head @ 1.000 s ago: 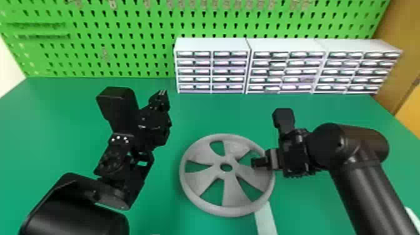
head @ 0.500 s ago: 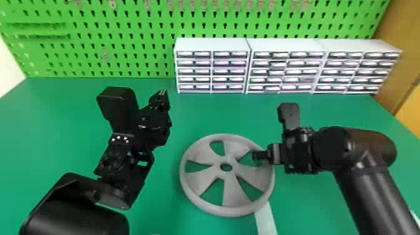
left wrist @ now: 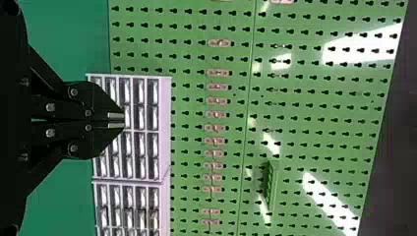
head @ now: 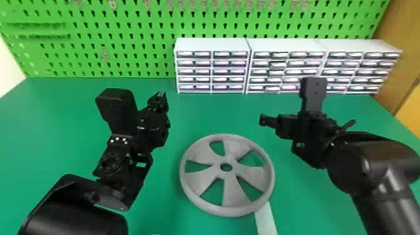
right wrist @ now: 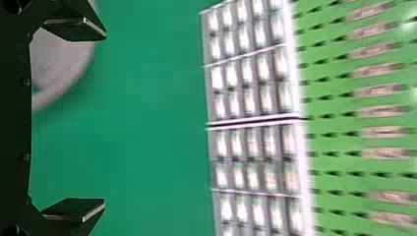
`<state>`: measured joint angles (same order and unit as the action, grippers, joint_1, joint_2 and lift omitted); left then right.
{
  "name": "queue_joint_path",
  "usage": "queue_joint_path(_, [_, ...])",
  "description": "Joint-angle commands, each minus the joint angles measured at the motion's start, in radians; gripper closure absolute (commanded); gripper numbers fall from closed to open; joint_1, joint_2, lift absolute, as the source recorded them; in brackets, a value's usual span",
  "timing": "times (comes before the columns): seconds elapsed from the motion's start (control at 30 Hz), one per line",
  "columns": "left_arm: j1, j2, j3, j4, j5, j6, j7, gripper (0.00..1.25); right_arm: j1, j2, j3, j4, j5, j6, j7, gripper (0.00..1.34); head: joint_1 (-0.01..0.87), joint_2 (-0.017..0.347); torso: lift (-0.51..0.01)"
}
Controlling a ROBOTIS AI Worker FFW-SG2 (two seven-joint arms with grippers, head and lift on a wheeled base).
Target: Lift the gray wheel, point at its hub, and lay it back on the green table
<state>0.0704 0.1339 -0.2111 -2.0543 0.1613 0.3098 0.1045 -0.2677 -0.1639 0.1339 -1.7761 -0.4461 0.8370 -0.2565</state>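
Observation:
The gray wheel (head: 229, 190) lies flat on the green table (head: 193, 109), its hub hole facing up. Left of it, raised over the table, is my left gripper (head: 161, 93) with its fingers together. In the left wrist view that gripper (left wrist: 124, 121) has nothing held between its tips. My right gripper (head: 307, 122) is apart from the wheel, beyond its right rim in the head view. Its fingers stand wide apart around nothing in the right wrist view, the gripper (right wrist: 104, 120) having part of the wheel (right wrist: 61, 64) behind one finger.
White drawer cabinets (head: 212, 67) line the table's back edge before a green pegboard (head: 93, 37). A pale strip (head: 266, 218) runs from under the wheel's near right rim. The robot's two arms flank the wheel.
My right gripper has moved off the wheel's right rim, toward the back, and its fingers now show spread. The wheel and the left arm have kept their places.

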Motion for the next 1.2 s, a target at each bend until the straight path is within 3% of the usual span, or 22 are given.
queue_joint_path(0.0, [0.002, 0.000, 0.006, 0.000, -0.005, 0.000, 0.001, 1.20, 0.045, 0.023, -0.025, -0.049, 0.109, -0.125, 0.045, 0.11, 0.692, 0.048, -0.093])
queue_joint_path(0.13, [0.003, -0.002, 0.012, 0.003, -0.011, 0.000, 0.001, 1.20, 0.088, 0.046, -0.037, -0.056, 0.185, -0.288, 0.100, 0.11, 0.692, 0.048, -0.093])
queue_joint_path(0.3, [0.003, -0.008, 0.019, 0.010, -0.017, 0.000, 0.001, 1.20, 0.128, 0.057, -0.037, -0.056, 0.239, -0.447, 0.118, 0.11, 0.692, 0.048, -0.093])
queue_joint_path(0.43, [0.011, -0.014, 0.029, 0.011, -0.028, -0.012, 0.001, 1.20, 0.153, 0.052, -0.036, -0.054, 0.262, -0.535, 0.154, 0.11, 0.692, 0.048, -0.093])
queue_joint_path(0.63, [0.019, -0.017, 0.038, 0.016, -0.040, -0.023, 0.020, 1.20, 0.194, 0.046, -0.025, -0.054, 0.285, -0.664, 0.154, 0.13, 0.692, 0.048, -0.093])
queue_joint_path(1.17, [0.032, -0.033, 0.058, 0.045, -0.057, -0.061, 0.026, 1.20, 0.286, 0.041, -0.053, -0.056, 0.299, -0.802, 0.154, 0.13, 0.692, 0.048, -0.093])
